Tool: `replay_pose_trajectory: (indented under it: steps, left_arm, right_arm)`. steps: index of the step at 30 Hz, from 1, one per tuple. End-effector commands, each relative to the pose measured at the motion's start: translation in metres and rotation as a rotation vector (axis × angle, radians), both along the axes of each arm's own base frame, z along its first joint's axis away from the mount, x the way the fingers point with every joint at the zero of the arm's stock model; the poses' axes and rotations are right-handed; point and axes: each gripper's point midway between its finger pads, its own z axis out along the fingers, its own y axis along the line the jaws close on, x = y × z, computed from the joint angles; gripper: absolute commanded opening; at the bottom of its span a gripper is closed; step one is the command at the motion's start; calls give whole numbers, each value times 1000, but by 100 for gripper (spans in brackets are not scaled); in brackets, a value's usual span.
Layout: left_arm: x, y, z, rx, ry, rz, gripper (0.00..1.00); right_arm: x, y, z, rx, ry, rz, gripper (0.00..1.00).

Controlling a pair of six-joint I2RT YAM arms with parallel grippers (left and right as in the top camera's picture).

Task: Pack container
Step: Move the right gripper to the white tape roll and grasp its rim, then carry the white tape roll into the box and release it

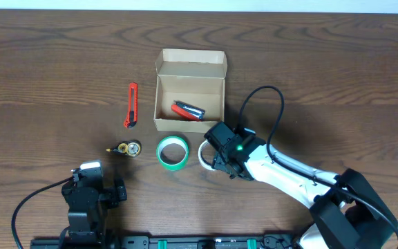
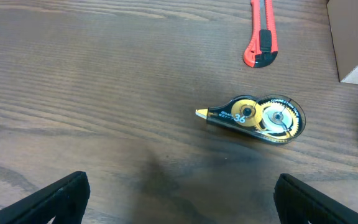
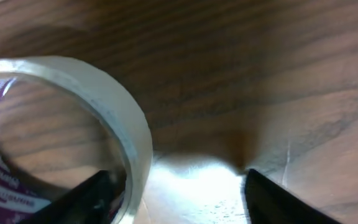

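The container [image 1: 159, 97], a tan cardboard box, stands open at mid-table with its flap lid [image 1: 192, 63] folded back; a red-and-black item [image 1: 187, 110] lies inside. In front of the box a clear tape roll [image 3: 104, 93] lies flat. My right gripper [image 3: 176, 180] is down over it, open, with one finger [image 3: 92, 196] inside the ring and the other outside; the roll's wall stands between them, with a gap to the outer finger. My left gripper [image 2: 179, 205] is open over bare wood at the front left, short of a correction-tape dispenser [image 2: 253, 116].
A green tape roll [image 1: 173, 151] lies just left of the clear roll [image 1: 204, 155]. A red utility knife [image 1: 131, 104] lies left of the box. The correction-tape dispenser [image 1: 126, 148] sits in front of the knife. The right arm's cable [image 1: 271, 93] loops beside the box.
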Motion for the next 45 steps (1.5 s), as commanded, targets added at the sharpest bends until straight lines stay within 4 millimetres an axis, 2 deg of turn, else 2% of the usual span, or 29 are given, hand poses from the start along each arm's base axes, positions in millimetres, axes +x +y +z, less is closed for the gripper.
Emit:
replay_pose_trajectory:
  steps: [1, 6, 8, 10, 14, 19, 24, 28, 33, 38, 41, 45]
  left_arm:
    - [-1, 4, -4, 13, 7, 15, 95]
    - [-1, 4, -4, 13, 7, 15, 96]
    - [-1, 4, -4, 13, 7, 15, 95]
    - [-1, 4, -4, 13, 7, 15, 95]
    - [-1, 4, -4, 13, 7, 15, 95]
    - [-1, 4, -4, 13, 7, 15, 95]
    - [-1, 4, -4, 13, 7, 15, 95]
    - [-1, 4, -4, 13, 7, 15, 95]
    - [-1, 4, -4, 13, 7, 15, 95]
    - [-1, 4, -4, 13, 7, 15, 95]
    - [-1, 4, -4, 13, 7, 15, 95]
    - [-1, 4, -4, 13, 7, 15, 95]
  right_arm:
    - [-5, -3, -11, -25, 24, -7, 53]
    - [-6, -1, -15, -20, 36, -5, 17]
    - [-6, -1, -15, -20, 35, -4, 6]
    - [-6, -1, -15, -24, 37, 7, 1]
    - [-6, -1, -12, -34, 45, 66, 1]
    - [-12, -7, 8, -76, 86, 103, 1]
    - [-16, -20, 46, -138, 79, 113, 1]
    - [-7, -23, 81, -146, -10, 200, 1]
    - [25, -15, 134, -144, -174, 365, 1]
    - [80, -9, 177, -188, -334, 494, 1]
    - [115, -2, 191, -220, -404, 577, 1]
    - [156, 12, 191, -276, -443, 718, 1]
